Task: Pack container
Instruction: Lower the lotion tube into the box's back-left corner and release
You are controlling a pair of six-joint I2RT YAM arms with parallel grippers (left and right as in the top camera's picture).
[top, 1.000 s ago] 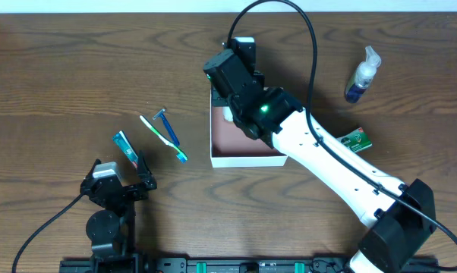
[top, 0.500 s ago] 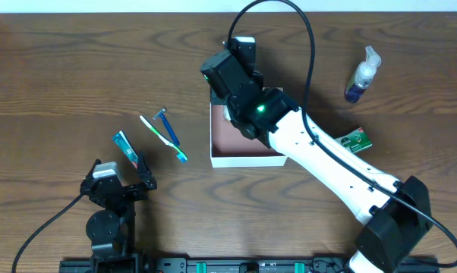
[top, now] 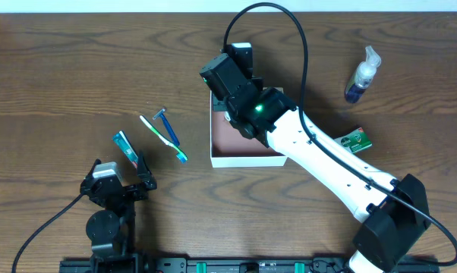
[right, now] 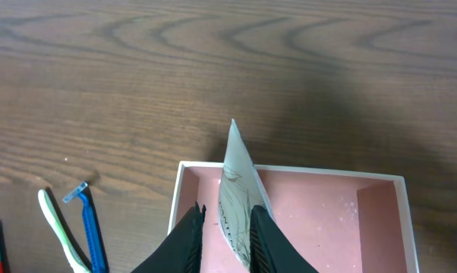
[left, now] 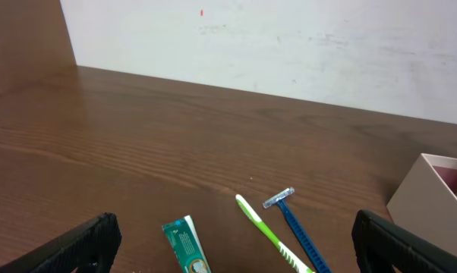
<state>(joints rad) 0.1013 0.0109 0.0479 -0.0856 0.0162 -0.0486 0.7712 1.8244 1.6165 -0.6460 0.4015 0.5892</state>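
Overhead and wrist views of the wooden table [top: 46, 91], read left to right.

The left gripper [top: 121, 176] sits at the near left edge, its jaws spread wide with nothing between them. Just beyond it lies a green-and-white toothpaste tube [top: 126, 149]; its label print is too small to read. To the right lie a green-and-white toothbrush [top: 164, 139] and a blue razor [top: 168, 128], side by side and close together.

The container [top: 247, 160] is at mid-table, right of the razor, with its pink floor largely bare. The right arm reaches across it, and the wrist covers its far end.

In the right wrist view, the right gripper [right: 227, 239] hangs over the container beside one side wall. Its jaws are only narrowly parted on either side of a pale, pointed packet [right: 236, 182]. Whether they press on it cannot be told. Dark marks on the packet are not legible.

Far right stands a clear spray bottle [top: 362, 76] with blue contents. Nearer lies a small green-and-white carton [top: 356, 140], its lettering unreadable.
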